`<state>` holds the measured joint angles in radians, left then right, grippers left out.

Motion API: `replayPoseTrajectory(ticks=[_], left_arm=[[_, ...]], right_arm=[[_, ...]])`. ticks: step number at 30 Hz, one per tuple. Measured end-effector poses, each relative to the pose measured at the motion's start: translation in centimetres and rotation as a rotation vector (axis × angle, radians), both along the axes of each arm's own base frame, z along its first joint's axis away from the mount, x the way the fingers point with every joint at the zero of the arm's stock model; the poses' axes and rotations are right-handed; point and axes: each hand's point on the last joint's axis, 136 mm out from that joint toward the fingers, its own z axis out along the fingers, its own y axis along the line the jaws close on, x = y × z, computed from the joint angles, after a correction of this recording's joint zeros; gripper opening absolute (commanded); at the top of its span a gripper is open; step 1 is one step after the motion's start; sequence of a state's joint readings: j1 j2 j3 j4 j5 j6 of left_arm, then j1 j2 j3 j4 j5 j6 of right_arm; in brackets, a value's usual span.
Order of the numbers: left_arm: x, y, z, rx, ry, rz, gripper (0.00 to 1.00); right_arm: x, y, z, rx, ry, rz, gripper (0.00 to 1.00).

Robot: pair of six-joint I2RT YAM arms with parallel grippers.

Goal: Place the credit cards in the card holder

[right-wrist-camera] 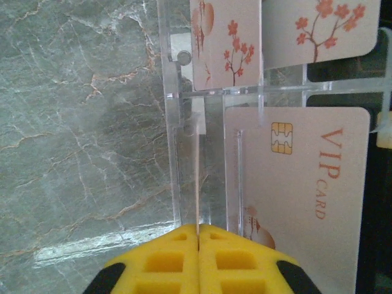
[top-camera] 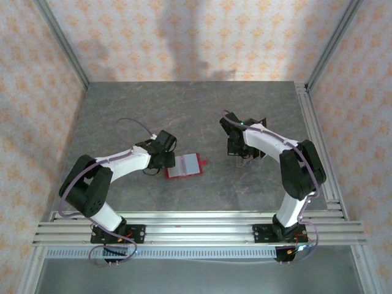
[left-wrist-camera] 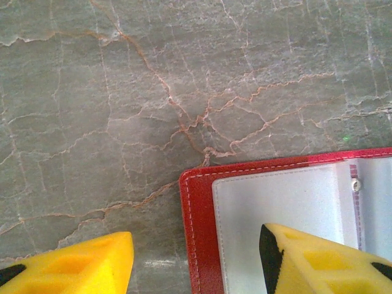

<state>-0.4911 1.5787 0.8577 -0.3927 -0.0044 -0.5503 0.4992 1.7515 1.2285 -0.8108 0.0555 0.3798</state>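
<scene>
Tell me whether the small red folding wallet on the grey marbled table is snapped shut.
No: the small red folding wallet lies open flat, its pale lining facing up in the left wrist view.

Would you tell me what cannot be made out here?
Right wrist: whether the thin sheet at the shut right gripper is one of the credit cards or the clear stand; seen edge-on.
Left wrist: right part of the card holder, cut by the frame; whether the yellow finger touches it.
</scene>
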Motion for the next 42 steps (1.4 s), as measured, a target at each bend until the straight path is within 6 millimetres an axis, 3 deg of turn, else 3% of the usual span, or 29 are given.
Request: replayPoseTrajectory(ticks=[8, 17, 28, 36, 42], left_arm=[[0.5, -0.2, 0.5, -0.006, -0.014, -0.001, 0.58], [1.0, -0.5, 1.0, -0.014, -0.028, -0.002, 0.58], [1.8, -0.9, 2.2, -0.011, -0.048, -0.018, 0.58], [2.4, -0.8, 4.2, 0.001, -0.082, -0.03, 0.6], [1.8, -0.5, 6.2, -0.013, -0.12, -0.035, 0.61]], right_arm=[[0.0, 0.0, 0.2, 0.05, 0.006, -0.015, 0.0], [0.1, 0.5, 2.0, 0.108, -0.032, -0.011, 0.0], [-0.4, 1.7, 7.3, 0.245, -0.144, 0.016, 0.0], [-0.9, 5.2, 9.8, 0.48, -0.184, 0.073, 0.0], [-1.5, 8.6, 9.3, 0.709, -0.168, 0.092, 0.0]])
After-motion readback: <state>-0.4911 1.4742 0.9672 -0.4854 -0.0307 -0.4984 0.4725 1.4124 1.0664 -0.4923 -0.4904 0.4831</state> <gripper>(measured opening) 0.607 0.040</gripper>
